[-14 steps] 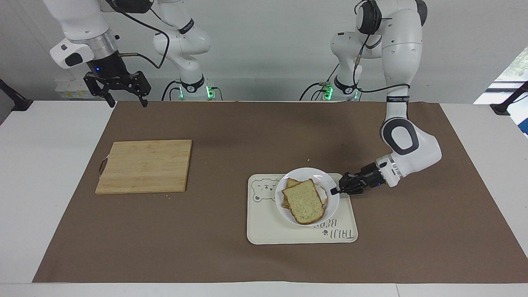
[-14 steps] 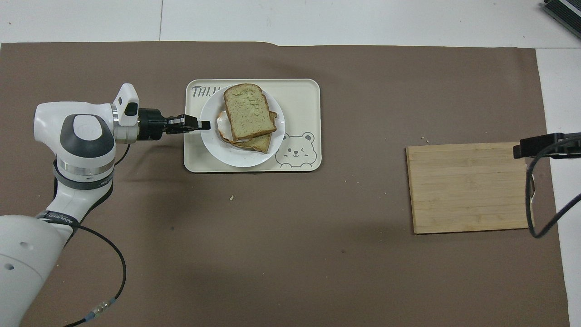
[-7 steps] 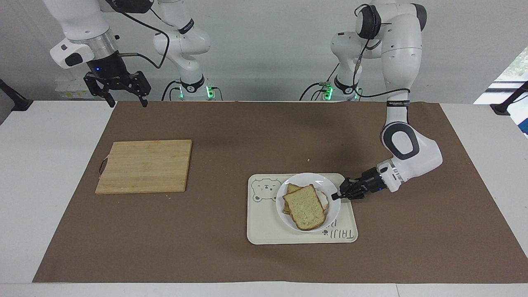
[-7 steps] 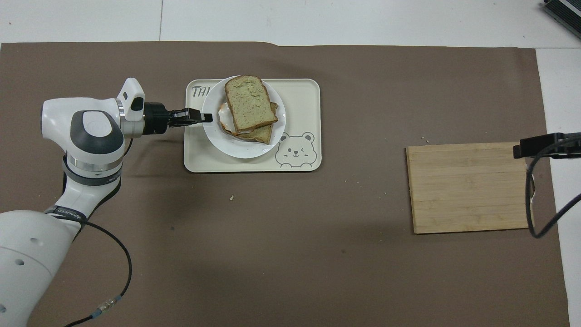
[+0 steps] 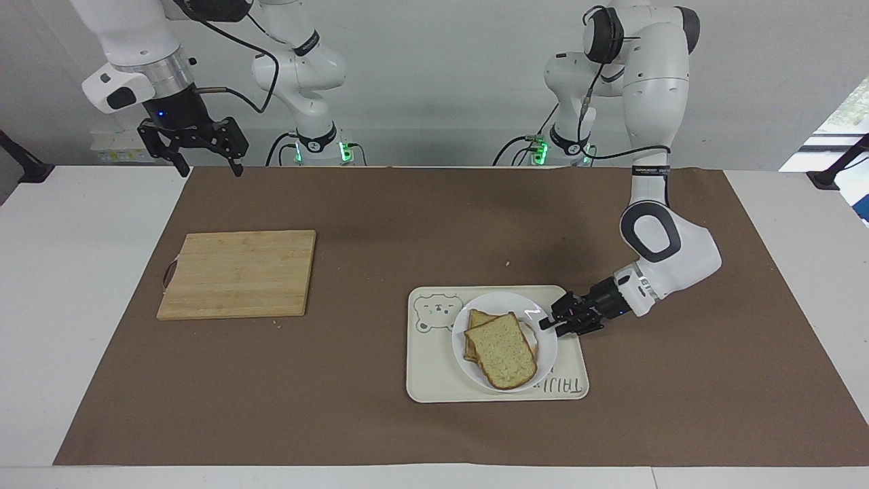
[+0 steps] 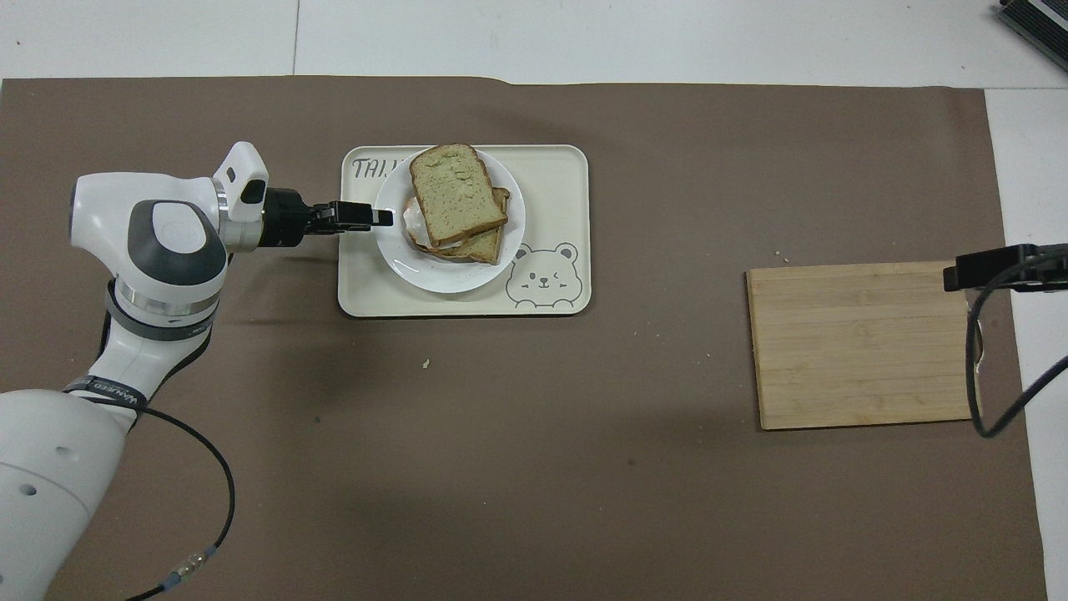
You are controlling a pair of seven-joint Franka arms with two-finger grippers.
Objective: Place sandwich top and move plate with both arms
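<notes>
Since a second ago, the plate (image 5: pixel 502 302) has been shifted a little farther from the robots on the tray (image 5: pixel 434 373), and the left gripper (image 5: pixel 551 324) has been carried along at its rim. Whether the rim is pinched by this gripper or has been let go cannot be told. The right gripper (image 5: pixel 210 170) is held spread and raised over the right arm's end of the table, where that arm waits.

The sandwich top (image 5: pixel 501 350) is already laid on the stack in the plate, set askew so that a corner of the lower slice is left showing. The placing is therefore judged done, and the moving of the plate is judged to be nearly done. For the next move, the left gripper would need to be drawn back from the rim.

The plate is seen close to the tray's edge farthest from the robots, so little margin is left there. Open mat (image 5: pixel 407 217) is offered between the tray and the cutting board (image 5: pixel 237 275).
</notes>
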